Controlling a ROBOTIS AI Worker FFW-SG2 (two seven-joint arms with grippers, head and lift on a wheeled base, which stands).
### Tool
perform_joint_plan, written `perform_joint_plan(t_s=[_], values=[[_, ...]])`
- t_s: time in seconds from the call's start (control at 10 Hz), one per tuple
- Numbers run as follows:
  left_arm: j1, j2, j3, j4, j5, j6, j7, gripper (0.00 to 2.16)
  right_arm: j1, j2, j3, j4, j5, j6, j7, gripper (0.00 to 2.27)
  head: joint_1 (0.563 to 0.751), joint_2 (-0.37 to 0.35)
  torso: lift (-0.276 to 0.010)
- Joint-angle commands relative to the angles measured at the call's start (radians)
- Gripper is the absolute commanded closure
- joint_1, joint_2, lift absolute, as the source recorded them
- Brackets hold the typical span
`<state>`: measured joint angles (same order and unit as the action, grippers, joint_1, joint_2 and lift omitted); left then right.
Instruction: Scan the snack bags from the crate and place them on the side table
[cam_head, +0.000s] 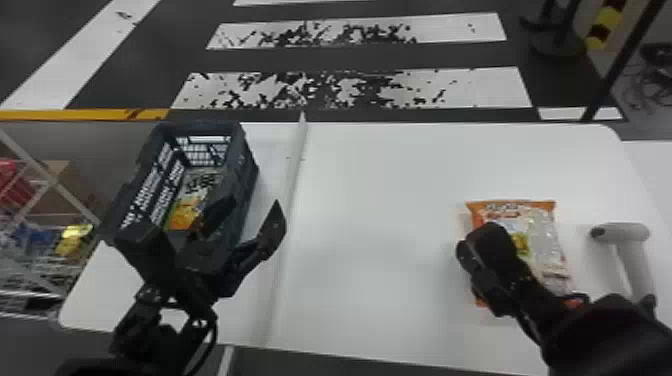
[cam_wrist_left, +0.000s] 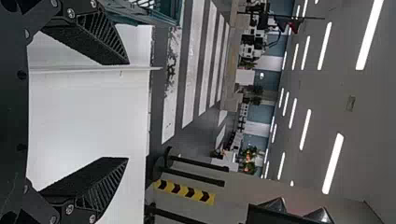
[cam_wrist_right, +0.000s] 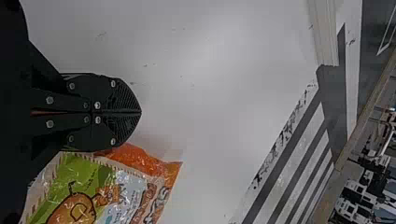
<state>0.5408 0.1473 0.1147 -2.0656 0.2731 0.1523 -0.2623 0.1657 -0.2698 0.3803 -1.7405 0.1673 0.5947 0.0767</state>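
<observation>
1. i have a white worktop (cam_head: 380, 190) ahead of me, with a raised strip (cam_head: 295, 170) running across it from the far edge to the near edge.
2. past the far edge i see dark floor with worn white stripes (cam_head: 350, 90); black posts (cam_wrist_left: 196, 177) stand out in the room, under long ceiling lights (cam_wrist_left: 333, 163).
3. off the left edge there's a rack (cam_head: 35, 195) with goods on it.
4. the dark crate (cam_head: 247, 167) sits at the worktop's far left corner, and i can make out a snack bag in the crate (cam_head: 185, 212), yellow and silver.
5. the orange-ended snack bag (cam_head: 542, 235) lies flat toward the right edge, with the grey scanner (cam_head: 620, 233) just beside it on the right-edge side.
6. my left gripper (cam_head: 255, 205) is between the crate and the strip in my head view, jaws spread wide with nothing between them.
7. my right gripper (cam_head: 485, 240) covers part of the orange-ended bag from the head; on its wrist view the jaws are pressed together, with the bag beside them.
8. my right arm (cam_head: 595, 335) crosses the near right part, blocking my sight of the worktop there.
</observation>
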Motion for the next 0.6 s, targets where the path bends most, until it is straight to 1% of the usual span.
perform_joint_plan(t_s=[0.0,0.2,0.4,0.5], values=[[-0.001,0.0,-0.001,0.005,0.0,-0.003,-0.002,0.16,0.005,-0.002,-0.004,0.001,0.0,0.0,0.0,2.25,0.695,0.121,-0.081],[0.001,0.002,0.002,0.005,0.001,-0.003,-0.002,0.16,0.014,-0.002,-0.015,-0.007,0.0,-0.009,0.0,2.25,0.695,0.117,-0.081],[0.001,0.0,0.0,0.002,0.001,-0.003,-0.002,0.16,0.055,-0.003,-0.031,-0.08,-0.017,-0.037,0.0,2.24,0.695,0.115,-0.081],[0.002,0.0,0.0,0.001,0.001,-0.003,-0.002,0.16,0.091,-0.003,-0.067,-0.154,-0.052,-0.046,-0.002,2.0,0.695,0.121,-0.081]])
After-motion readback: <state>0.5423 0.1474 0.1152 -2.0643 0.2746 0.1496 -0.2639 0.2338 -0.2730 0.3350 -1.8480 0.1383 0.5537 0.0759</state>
